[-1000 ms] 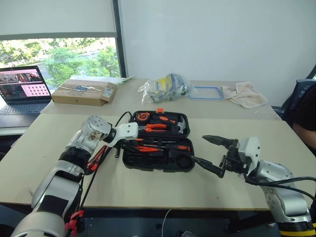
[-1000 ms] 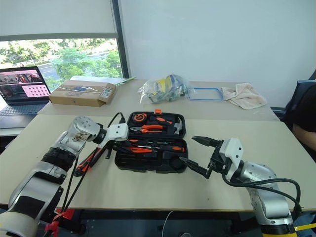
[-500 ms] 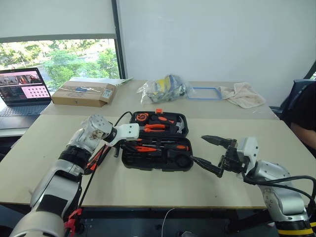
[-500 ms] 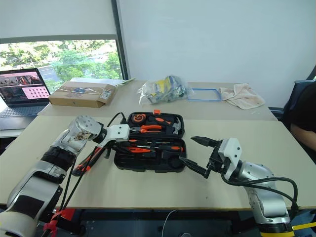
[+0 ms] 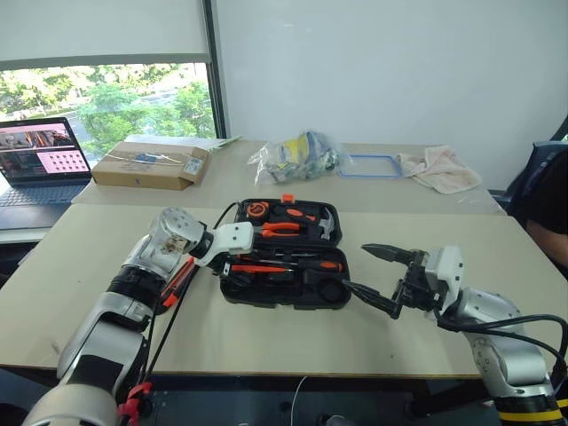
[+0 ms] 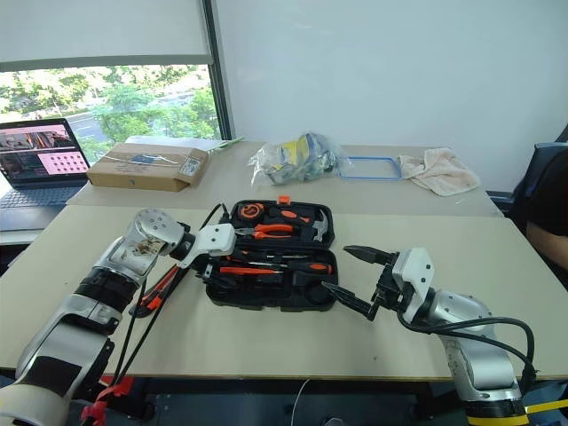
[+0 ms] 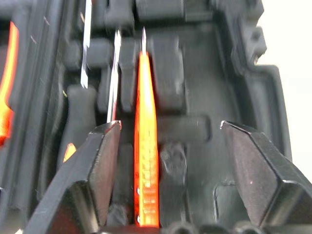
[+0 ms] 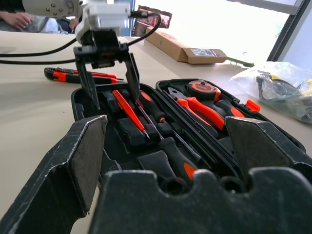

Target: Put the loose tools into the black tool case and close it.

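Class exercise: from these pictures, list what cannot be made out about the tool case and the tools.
- Utility knife: in the head views the left arm hides it.
- Tape roll: too small and dark there to confirm.
- Tester screwdriver: in the left wrist view its handle end is cut off by the edge.
- Black tool case slots: blurred there.

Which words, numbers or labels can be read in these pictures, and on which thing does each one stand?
No text can be read.
White label on the cardboard box: print too small to read.
Laptop screen: pink picture tiles, text too small to read.
Tape measure in the black tool case: no readable marking.
Slim orange tester screwdriver: row of raised marks, blurred, not readable.
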You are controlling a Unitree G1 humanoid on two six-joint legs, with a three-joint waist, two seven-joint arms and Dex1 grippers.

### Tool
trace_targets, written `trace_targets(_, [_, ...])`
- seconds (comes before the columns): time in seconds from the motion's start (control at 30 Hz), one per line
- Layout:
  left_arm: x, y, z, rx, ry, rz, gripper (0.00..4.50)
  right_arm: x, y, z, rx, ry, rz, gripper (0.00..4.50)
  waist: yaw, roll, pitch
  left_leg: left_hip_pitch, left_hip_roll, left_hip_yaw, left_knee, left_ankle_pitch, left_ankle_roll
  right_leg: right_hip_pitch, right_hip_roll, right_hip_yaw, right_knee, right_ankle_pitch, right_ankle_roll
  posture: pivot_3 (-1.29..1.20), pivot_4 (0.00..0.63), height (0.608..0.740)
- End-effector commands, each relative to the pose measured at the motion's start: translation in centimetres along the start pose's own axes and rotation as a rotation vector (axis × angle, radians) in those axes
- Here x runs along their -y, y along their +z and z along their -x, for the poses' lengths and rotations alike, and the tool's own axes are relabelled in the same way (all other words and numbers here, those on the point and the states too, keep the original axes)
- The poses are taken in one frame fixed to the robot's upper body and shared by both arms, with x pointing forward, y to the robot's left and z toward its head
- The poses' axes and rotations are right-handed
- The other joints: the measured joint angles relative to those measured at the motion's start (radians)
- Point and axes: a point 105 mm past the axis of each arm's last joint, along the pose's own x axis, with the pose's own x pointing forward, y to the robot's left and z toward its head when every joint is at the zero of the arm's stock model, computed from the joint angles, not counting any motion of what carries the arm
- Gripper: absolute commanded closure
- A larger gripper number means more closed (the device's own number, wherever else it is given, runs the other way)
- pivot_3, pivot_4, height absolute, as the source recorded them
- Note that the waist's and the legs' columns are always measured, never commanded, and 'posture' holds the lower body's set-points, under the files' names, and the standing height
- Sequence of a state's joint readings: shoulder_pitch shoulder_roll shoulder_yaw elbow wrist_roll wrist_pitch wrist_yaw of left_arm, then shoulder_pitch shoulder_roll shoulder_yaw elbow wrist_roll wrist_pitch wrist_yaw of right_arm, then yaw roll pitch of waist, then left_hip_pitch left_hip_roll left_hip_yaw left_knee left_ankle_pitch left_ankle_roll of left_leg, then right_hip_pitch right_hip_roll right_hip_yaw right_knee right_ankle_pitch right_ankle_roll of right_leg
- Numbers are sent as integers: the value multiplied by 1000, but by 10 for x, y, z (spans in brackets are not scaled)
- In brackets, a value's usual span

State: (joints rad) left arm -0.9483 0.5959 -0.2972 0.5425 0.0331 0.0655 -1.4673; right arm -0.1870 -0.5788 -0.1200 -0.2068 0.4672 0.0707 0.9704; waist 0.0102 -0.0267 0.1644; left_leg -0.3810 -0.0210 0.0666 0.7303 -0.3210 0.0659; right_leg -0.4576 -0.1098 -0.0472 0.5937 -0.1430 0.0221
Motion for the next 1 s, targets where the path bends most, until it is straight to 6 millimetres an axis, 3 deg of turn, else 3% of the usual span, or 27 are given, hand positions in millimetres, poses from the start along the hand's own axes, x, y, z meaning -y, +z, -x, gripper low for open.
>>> trace_targets(0.03, [-14, 15, 13, 53, 94, -29, 1203, 2, 9, -2, 37, 1, 39, 0, 0, 0, 0, 0, 0, 0, 0, 0, 0, 0, 0, 0, 0, 0, 0, 0, 150, 740])
trace_targets(0.13, [-18, 11, 12, 71, 126, 9, 1909, 1, 8, -3, 38, 2, 38, 0, 0, 0, 0, 0, 0, 0, 0, 0, 0, 1, 0, 0, 0, 0, 0, 0, 150, 740])
trace_targets(0.17, [-20, 10, 12, 81, 144, 27, 2486, 0, 8, -3, 38, 1, 37, 0, 0, 0, 0, 1, 0, 0, 0, 0, 0, 1, 0, 0, 0, 0, 0, 0, 150, 740])
trace_targets(0.33, [-27, -6, 3, 101, 223, 118, 4432, 1, 8, -2, 36, -6, 34, 0, 0, 0, 0, 1, -1, 0, 1, 0, 0, 1, 0, 0, 1, 0, 0, 0, 150, 740])
trace_targets(1.0, [-1, -17, -18, 79, 137, 133, 4432, 1, 6, -5, 38, -7, 27, 0, -1, 0, 0, 1, -1, 0, 1, 0, 0, 1, 0, 0, 1, 0, 1, 0, 150, 740])
